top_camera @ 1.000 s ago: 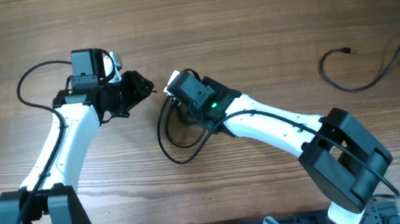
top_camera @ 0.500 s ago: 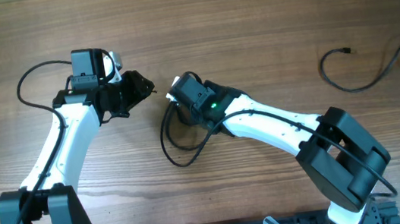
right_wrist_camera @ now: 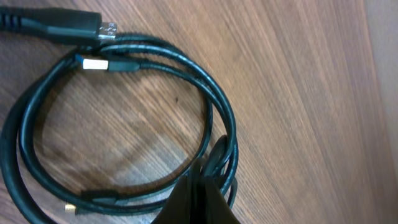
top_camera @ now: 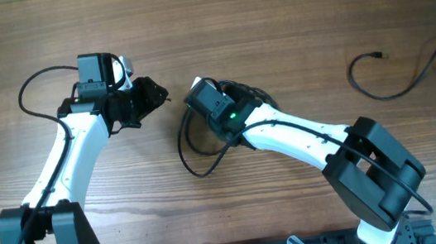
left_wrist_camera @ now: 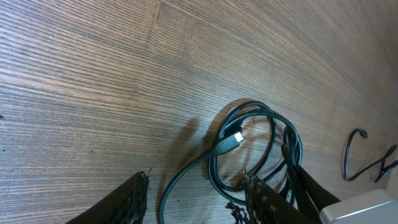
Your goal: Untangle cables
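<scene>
Two arms reach over the wooden table (top_camera: 272,15) in the overhead view. The left gripper (top_camera: 156,94) sits just left of the right gripper (top_camera: 201,97), apart from it. A black coil (top_camera: 180,147) of cables loops below and around the right gripper. A loose cable (top_camera: 352,76) lies well apart at the far right.

In the left wrist view, the left gripper (left_wrist_camera: 196,182) stands half open and holds nothing. The coil (left_wrist_camera: 249,104) lies ahead of its fingers (left_wrist_camera: 132,196), with a plug (left_wrist_camera: 230,142) inside the loop.

In the right wrist view, the right gripper (right_wrist_camera: 200,174) is closed to a point, pinching strands at the lower right of the coil (right_wrist_camera: 231,127). A gold-tipped plug (right_wrist_camera: 93,63) lies at the loop's top, just under a thicker plug (right_wrist_camera: 68,28).
</scene>
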